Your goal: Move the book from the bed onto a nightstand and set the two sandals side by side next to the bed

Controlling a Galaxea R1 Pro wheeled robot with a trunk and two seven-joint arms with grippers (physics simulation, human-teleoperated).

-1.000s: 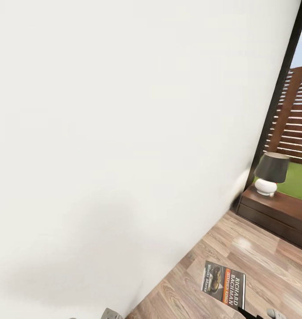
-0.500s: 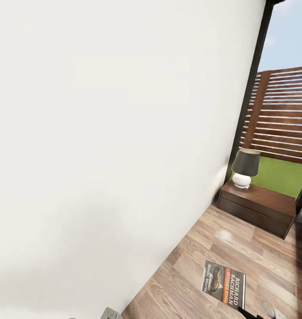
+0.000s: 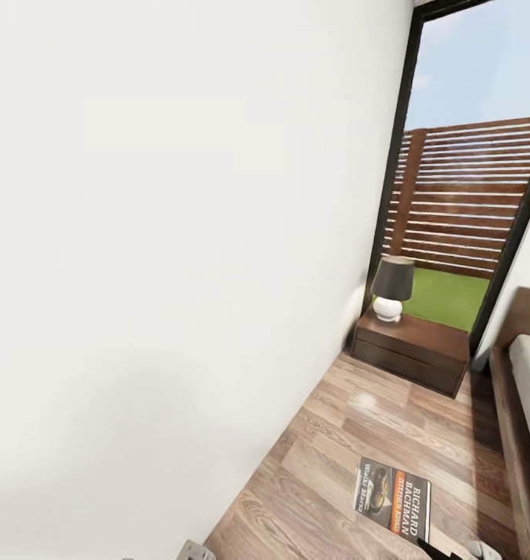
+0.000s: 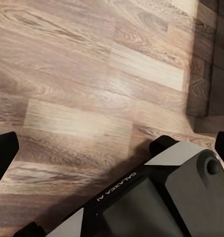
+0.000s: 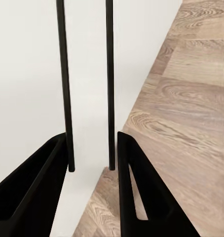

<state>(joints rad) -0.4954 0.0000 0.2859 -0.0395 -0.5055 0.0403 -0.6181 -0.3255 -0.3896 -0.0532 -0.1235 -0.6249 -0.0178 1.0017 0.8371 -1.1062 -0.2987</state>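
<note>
Right pincer (image 5: 92,163) fingers pinched close around a thin edge, left pincer (image 4: 112,148) fingers spread wide apart

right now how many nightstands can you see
1. The nightstand stands against the white wall by the window, with a lamp on top, right beside the bed. Another may be out of frame.

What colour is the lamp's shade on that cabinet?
Dark grey-black, over a white base; the lamp shows best in the head view.
</note>
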